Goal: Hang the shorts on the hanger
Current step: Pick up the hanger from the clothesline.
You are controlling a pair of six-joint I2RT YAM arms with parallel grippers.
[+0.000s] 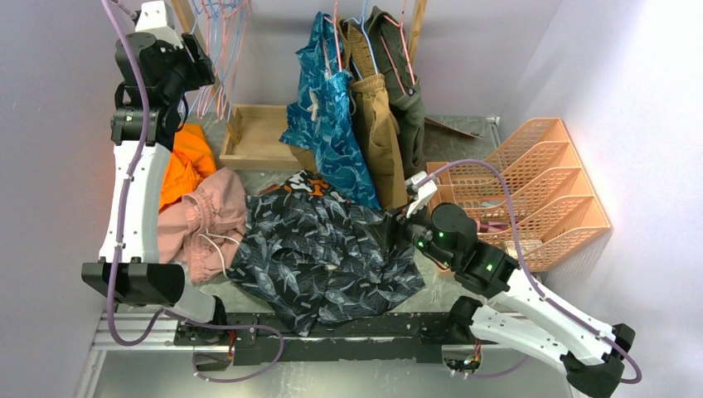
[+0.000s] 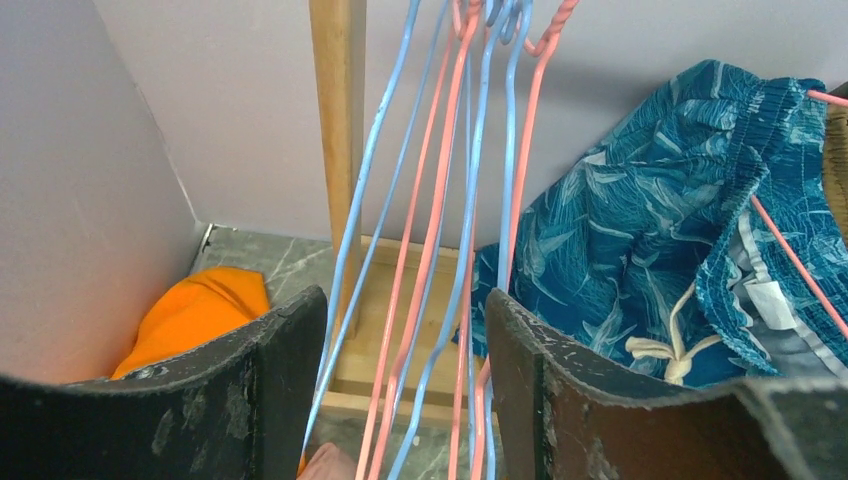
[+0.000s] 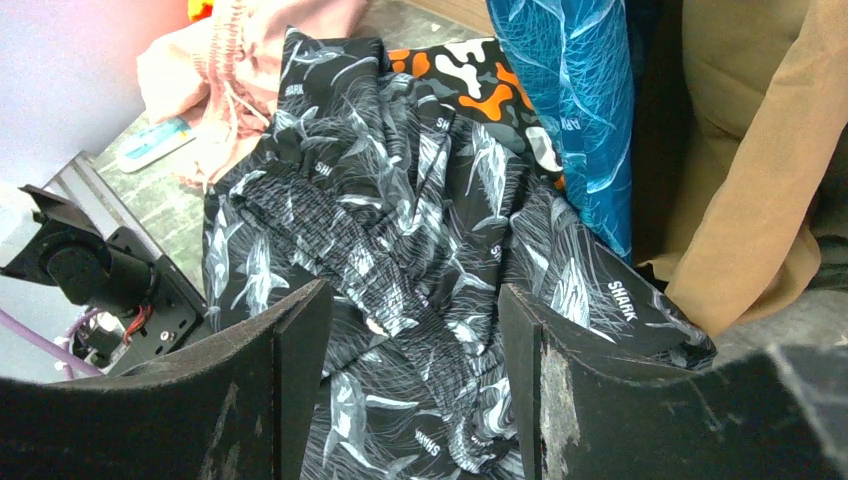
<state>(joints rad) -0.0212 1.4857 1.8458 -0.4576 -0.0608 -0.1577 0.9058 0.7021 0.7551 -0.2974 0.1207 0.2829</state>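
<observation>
left end effector (image 1: pixel 201 70) is raised at the far left, at the hanging wire hangers. right end effector (image 1: pixel 402 217) is held well above the right part of the shorts (image 1: pixel 323 257), which lie crumpled on the desk (image 1: pixel 464 133) close to the arm bases. left wrist view: fingers (image 2: pixel 270 390) stand apart, with the light-blue hanger (image 2: pixel 510 150) and pink hangers (image 2: pixel 437 180) hanging in the gap, next to a wooden post (image 2: pixel 335 120); contact cannot be determined. right wrist view: fingers (image 3: pixel 290 380) stand apart high above the shorts (image 3: pixel 400 260), clamping nothing.
</observation>
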